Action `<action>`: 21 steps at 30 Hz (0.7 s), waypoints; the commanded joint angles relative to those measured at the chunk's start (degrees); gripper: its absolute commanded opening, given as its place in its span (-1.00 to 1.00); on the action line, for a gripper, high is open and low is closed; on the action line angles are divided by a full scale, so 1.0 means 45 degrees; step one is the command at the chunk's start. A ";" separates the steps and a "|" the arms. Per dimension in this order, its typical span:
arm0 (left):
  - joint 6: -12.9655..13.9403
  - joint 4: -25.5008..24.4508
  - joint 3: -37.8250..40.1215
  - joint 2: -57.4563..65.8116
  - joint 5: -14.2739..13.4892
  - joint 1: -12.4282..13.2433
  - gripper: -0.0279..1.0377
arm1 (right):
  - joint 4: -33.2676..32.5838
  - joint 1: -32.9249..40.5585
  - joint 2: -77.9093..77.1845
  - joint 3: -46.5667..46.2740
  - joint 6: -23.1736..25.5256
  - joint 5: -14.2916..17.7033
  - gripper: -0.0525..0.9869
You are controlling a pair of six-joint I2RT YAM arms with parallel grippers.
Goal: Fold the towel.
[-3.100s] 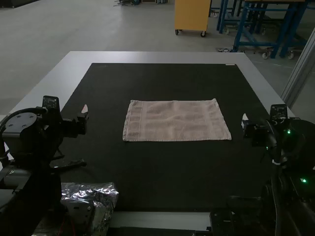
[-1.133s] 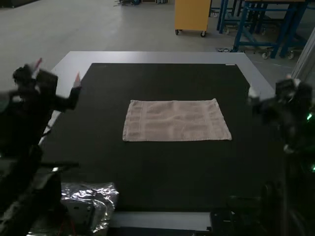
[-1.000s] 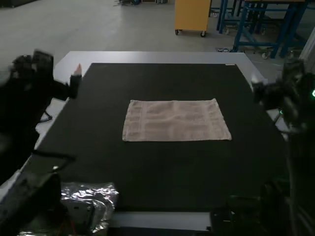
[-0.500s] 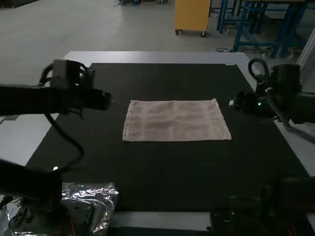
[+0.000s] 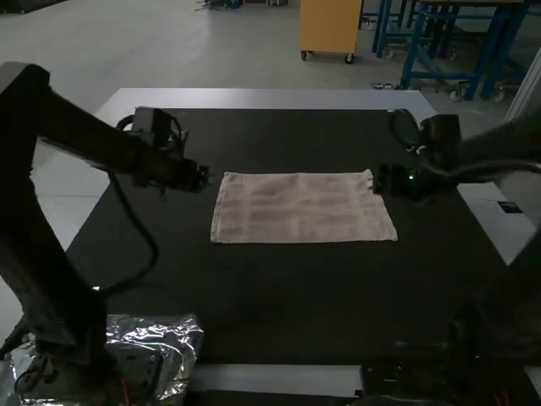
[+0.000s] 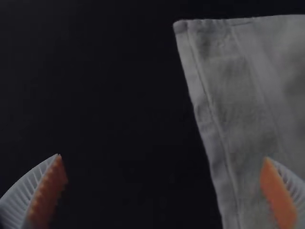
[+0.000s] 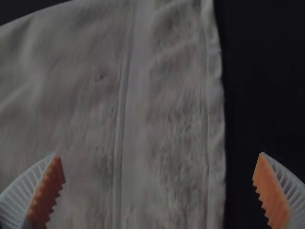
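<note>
The pale beige terry towel (image 5: 303,208) lies spread flat on the black mat (image 5: 287,296) over the middle of the table (image 5: 270,98), its long axis running from side to side between the two arms, so each short edge faces one of them. The left gripper (image 5: 201,179) hangs just outside the far left corner, with the towel lying to its right and a little toward the arm bases; the right gripper (image 5: 379,181) is at the far right corner, appearing to overlap the short edge there, and seems the nearer of the two to the cloth. Both sets of jaws are spread wide and pinch nothing. The high view gives the towel's whole rectangle and how the arms flank it; the wrist views add how the fingers line up with the hems. In the left wrist view one finger is seen against the towel and its partner against bare mat, with the stitched hem running between them up to a corner, probably the far left one. In the right wrist view the fingers likewise straddle a side hem, beside a smooth woven band. The fold has yet to begin, and the next move probably calls for lowering onto those edges; closing too high could miss the thin cloth.
</note>
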 commanded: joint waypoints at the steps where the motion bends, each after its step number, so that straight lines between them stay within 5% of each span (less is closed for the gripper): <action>1: -0.0050 0.0305 0.0809 0.0439 0.0016 -0.0270 0.86 | 0.0289 0.0143 0.0615 0.0845 0.0159 0.0175 0.85; 21: 0.0107 0.0950 0.2919 0.3779 0.0192 -0.0485 0.85 | 0.1461 0.0026 0.4697 0.3814 -0.0134 0.0487 0.86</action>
